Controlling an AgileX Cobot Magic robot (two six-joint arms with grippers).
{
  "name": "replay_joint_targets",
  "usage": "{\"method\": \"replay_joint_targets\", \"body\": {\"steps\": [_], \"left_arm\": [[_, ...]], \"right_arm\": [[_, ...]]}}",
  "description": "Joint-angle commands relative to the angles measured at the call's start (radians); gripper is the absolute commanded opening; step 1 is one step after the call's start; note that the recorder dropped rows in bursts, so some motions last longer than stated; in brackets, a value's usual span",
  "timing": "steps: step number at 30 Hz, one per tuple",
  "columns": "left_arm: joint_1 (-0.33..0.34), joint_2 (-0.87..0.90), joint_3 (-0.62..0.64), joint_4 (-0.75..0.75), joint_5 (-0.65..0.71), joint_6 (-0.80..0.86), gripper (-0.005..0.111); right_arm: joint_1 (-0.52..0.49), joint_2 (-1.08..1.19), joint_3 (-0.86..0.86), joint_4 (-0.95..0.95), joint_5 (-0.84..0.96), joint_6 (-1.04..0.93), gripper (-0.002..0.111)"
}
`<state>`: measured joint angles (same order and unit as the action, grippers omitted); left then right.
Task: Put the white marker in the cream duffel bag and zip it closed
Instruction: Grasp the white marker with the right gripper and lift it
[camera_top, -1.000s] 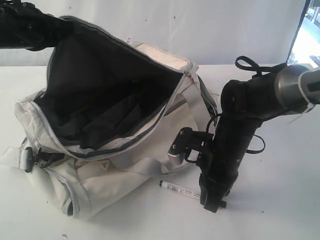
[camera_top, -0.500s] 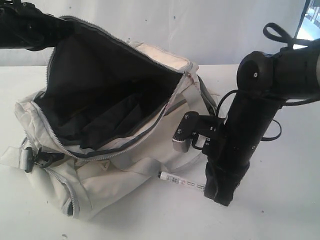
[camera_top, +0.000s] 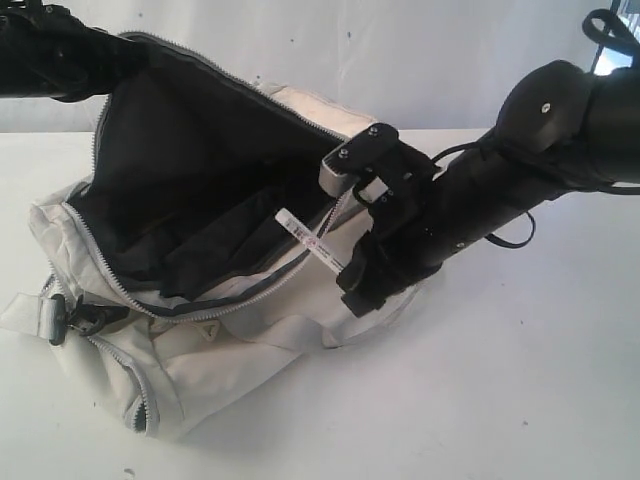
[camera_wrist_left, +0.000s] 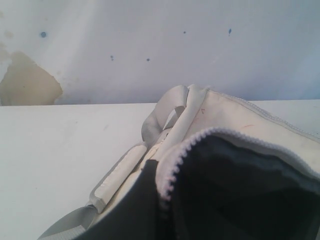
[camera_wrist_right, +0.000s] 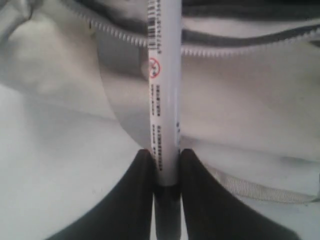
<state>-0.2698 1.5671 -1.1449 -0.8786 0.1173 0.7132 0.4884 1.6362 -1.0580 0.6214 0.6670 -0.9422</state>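
The cream duffel bag lies on the white table with its top flap raised, so the dark grey lining shows. My left gripper is at the flap's far corner, shut on the zipper edge and holding it up. My right gripper is shut on the white marker at its black end. The marker's barrel points over the bag's near zipper rim toward the opening. In the right wrist view the marker stands between both fingers, with the bag's zipper behind it.
The bag's black clip and pale strap lie at its left end. A webbing handle loops over the bag's far side. Bare white table spreads to the right and front.
My right gripper has lifted the marker off the table in front of the bag and carried it up and left to the bag's opening. The left gripper has stayed put.
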Motion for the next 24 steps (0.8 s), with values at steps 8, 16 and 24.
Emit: {"method": "replay_joint_targets", "body": {"steps": [8, 16, 24], "left_arm": [[0.004, -0.002, -0.008, -0.004, -0.013, 0.0, 0.0], [0.004, -0.002, -0.008, -0.004, -0.013, 0.0, 0.0], [0.004, -0.002, -0.008, -0.004, -0.013, 0.0, 0.0]], "right_arm": [[0.002, 0.009, -0.001, 0.226, -0.158, 0.004, 0.0], [0.004, 0.046, -0.018, 0.357, -0.196, 0.002, 0.0], [0.011, 0.127, -0.098, 0.486, -0.127, 0.002, 0.0]]}}
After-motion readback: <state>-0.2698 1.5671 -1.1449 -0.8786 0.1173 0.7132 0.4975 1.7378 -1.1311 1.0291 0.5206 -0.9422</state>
